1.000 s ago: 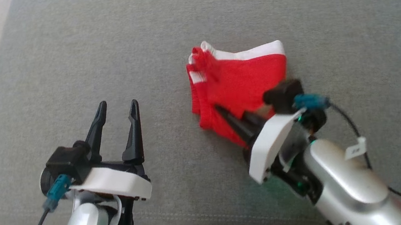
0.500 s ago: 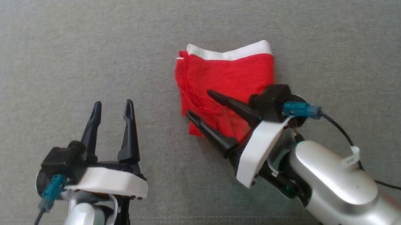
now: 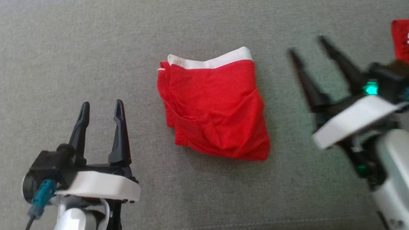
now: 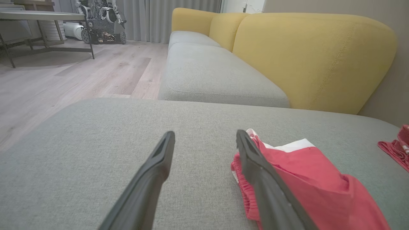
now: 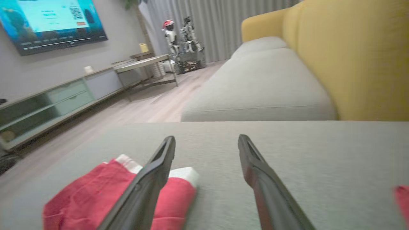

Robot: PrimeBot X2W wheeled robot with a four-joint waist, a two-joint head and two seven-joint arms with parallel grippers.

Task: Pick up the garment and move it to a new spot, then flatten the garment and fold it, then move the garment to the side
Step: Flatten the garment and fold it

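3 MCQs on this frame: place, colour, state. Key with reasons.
1. Where is the folded red garment? A) on the yellow backrest B) on the grey cushion, between left gripper and right gripper C) on the floor
2. Its waistband colour? A) black B) yellow C) white
3. The right gripper is: A) open, empty B) shut on the garment C) shut, empty
Key: B, it lies flat between them, untouched; C, a white strip runs along its far edge; A, its fingers are spread with bare cushion between.
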